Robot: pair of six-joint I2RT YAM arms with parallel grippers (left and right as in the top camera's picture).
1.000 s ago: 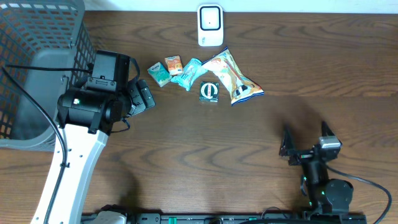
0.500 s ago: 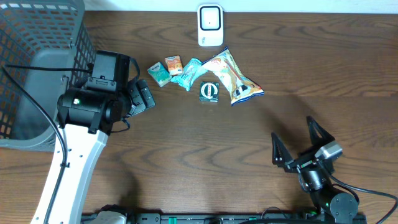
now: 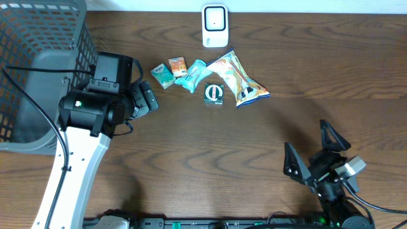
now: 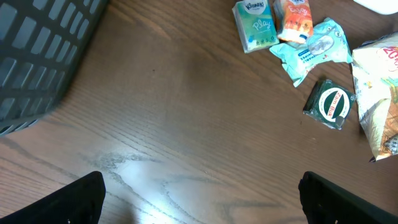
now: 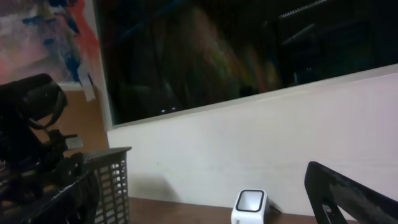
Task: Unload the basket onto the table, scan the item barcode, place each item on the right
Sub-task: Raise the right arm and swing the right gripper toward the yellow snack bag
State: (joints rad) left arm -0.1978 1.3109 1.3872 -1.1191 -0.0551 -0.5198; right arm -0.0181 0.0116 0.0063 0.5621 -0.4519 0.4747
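Note:
The white barcode scanner (image 3: 215, 25) stands at the table's far edge; the right wrist view shows it low in the picture (image 5: 250, 207). Just in front of it lie the items: a teal tissue pack (image 3: 162, 76), an orange packet (image 3: 177, 66), a light blue packet (image 3: 194, 74), a dark green square packet (image 3: 213, 93) and a large snack bag (image 3: 236, 79). My left gripper (image 3: 144, 90) hovers left of the tissue pack, open and empty (image 4: 202, 200). Far off at the front right, my right gripper (image 3: 305, 135) is open, empty and tilted up toward the wall (image 5: 205, 208).
A grey mesh basket (image 3: 38, 70) fills the far left corner, beside the left arm (image 3: 95, 108); its wall shows in the left wrist view (image 4: 37, 56). Bare wood lies between the items and the right gripper.
The right gripper has risen and turned, still open. The left arm and the items have not moved.

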